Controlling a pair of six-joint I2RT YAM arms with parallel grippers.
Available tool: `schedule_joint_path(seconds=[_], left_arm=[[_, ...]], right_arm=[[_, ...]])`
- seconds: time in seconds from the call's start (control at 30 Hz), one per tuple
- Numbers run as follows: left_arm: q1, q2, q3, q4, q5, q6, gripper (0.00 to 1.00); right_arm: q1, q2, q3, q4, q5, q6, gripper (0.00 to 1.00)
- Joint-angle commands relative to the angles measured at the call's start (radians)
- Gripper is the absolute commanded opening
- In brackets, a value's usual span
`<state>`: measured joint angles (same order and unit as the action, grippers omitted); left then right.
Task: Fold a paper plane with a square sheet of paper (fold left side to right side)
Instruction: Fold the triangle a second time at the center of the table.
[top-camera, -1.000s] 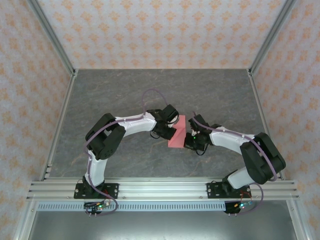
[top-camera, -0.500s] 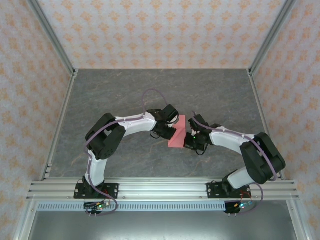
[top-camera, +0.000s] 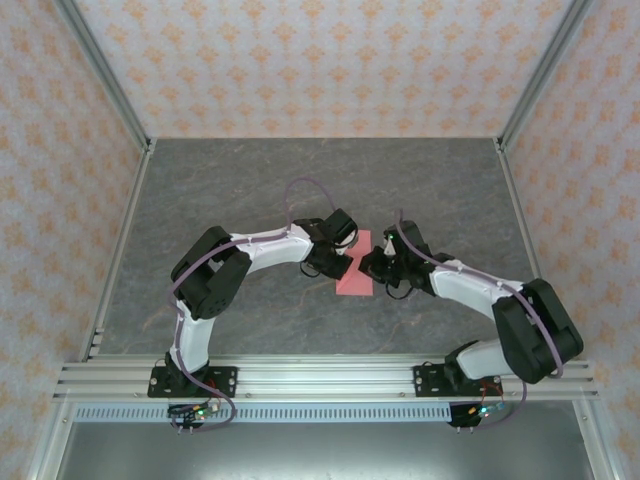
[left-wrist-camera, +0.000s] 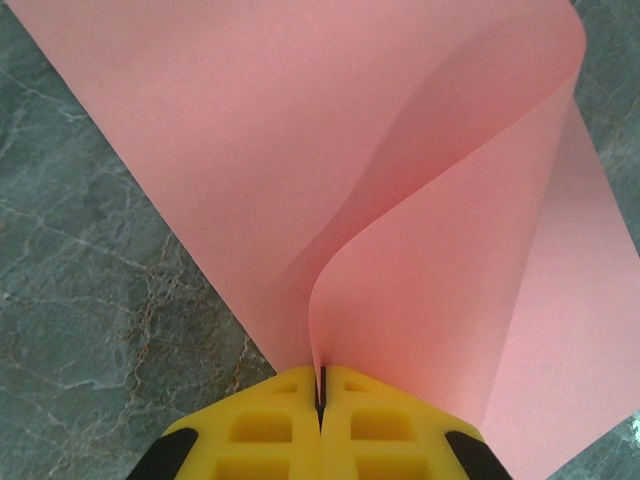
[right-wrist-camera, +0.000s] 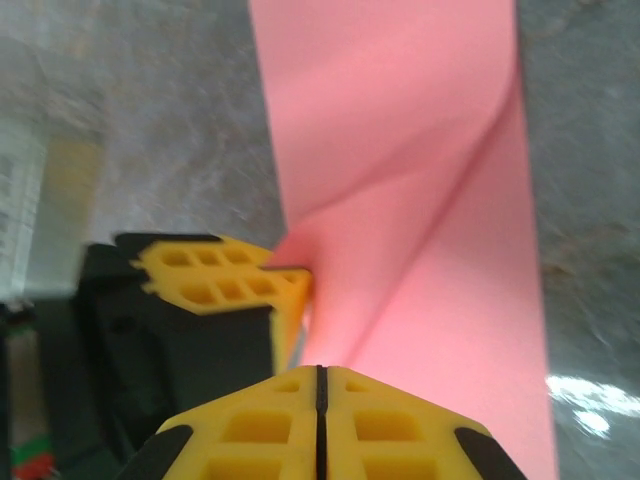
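Where the two arms meet over the middle of the grey marbled tabletop (top-camera: 230, 190), the thin salmon-pink square sheet of paper (top-camera: 354, 283) lies between their wrists, near the table's centre and no longer flat. Seen from above, it reads as a narrow pink strip, with the left gripper (top-camera: 346, 261) on its left edge and the right gripper (top-camera: 367, 266) just beside it on the right.

From the left wrist, the left gripper (left-wrist-camera: 320, 385) has its yellow fingers pressed together on an edge of the sheet (left-wrist-camera: 300, 150). From that pinch, one layer rises and curls over in a soft, uncreased bend, casting a shadow on the flat layer beneath, which rests on the table. The paper is plain, smooth and unmarked.

From the right wrist, the right gripper (right-wrist-camera: 320, 385) is also clenched, and the sheet (right-wrist-camera: 400, 130) runs beneath its closed, empty fingertips. The left gripper (right-wrist-camera: 288, 282) shows at its left, gripping the raised fold, the two grippers close together.
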<state>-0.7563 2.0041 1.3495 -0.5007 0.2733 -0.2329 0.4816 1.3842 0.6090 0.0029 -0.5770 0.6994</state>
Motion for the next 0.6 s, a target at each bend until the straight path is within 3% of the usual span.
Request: schedule_joint_path(seconds=[0.0, 0.57], left_arm=[[0.008, 0.036, -0.013, -0.002, -0.007, 0.019, 0.01], [0.006, 0.038, -0.010, 0.003, 0.007, 0.020, 0.01]], right_arm=[[-0.001, 0.043, 0.026, 0.119, -0.002, 0.051, 0.09], [0.020, 0.206, 0.072, 0.190, -0.001, 0.067, 0.09]])
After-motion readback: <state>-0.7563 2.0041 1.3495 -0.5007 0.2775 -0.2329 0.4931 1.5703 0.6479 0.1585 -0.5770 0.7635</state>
